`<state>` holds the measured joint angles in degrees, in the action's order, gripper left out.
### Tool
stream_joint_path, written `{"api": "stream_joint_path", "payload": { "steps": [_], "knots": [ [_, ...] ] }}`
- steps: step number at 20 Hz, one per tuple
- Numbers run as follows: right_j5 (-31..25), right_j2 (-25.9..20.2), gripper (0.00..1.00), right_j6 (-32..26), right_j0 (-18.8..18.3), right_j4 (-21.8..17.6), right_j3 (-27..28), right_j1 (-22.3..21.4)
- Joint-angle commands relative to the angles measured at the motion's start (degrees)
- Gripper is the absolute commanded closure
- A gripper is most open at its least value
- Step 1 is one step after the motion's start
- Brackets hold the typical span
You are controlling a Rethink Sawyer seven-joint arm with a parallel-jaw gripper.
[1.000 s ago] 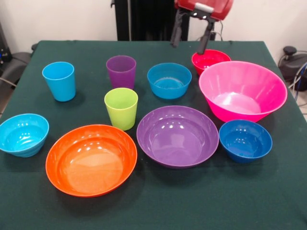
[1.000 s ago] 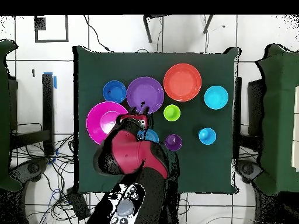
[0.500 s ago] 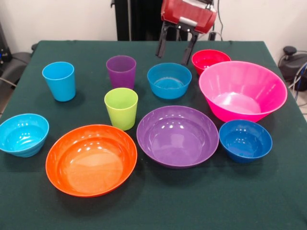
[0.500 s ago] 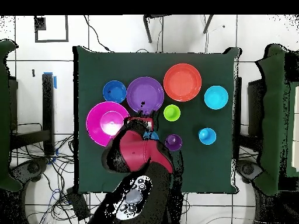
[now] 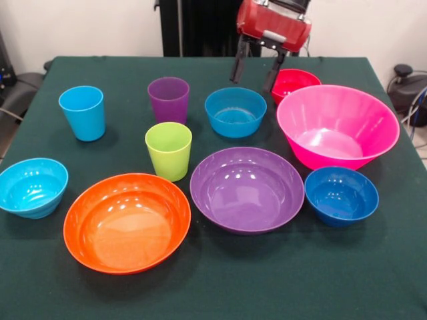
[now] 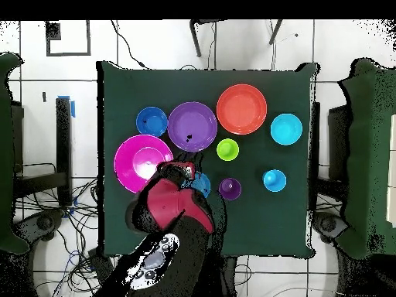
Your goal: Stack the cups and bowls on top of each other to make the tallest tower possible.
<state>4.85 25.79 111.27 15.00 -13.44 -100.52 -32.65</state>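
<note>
My gripper [image 5: 254,73] hangs open and empty at the table's far side, above the gap between the blue bowl [image 5: 235,111] and the red bowl [image 5: 293,80]. Every piece stands alone on the green table [image 5: 220,287], none nested. The light blue cup [image 5: 82,112], purple cup [image 5: 168,99] and lime green cup [image 5: 168,150] stand upright on the left half. The cyan bowl [image 5: 32,187], orange bowl [image 5: 127,221], purple bowl [image 5: 247,189], dark blue bowl [image 5: 341,195] and big pink bowl [image 5: 337,125] sit nearer. In the overhead view the arm [image 6: 174,205] hides the red bowl.
The table's edges show on all sides in the overhead view. A dark chair [image 5: 20,83] and cables [image 5: 410,90] lie beyond the table's corners. A bare strip of green cloth runs along the near edge in the front view.
The gripper swung left in the front view, then came back right toward the red bowl, staying open. No cup or bowl has moved.
</note>
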Motion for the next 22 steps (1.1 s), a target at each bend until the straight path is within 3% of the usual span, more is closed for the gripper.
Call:
{"api": "stream_joint_path", "payload": {
  "steps": [1,6,22],
  "knots": [
    [-0.77,-1.21,0.0,7.91,2.98,2.91,1.63,1.65],
    [-0.56,-0.02,0.0,8.85,4.47,4.22,0.51,1.66],
    [-0.48,-0.87,0.0,7.64,4.13,4.05,0.19,2.7]
  ]
}}
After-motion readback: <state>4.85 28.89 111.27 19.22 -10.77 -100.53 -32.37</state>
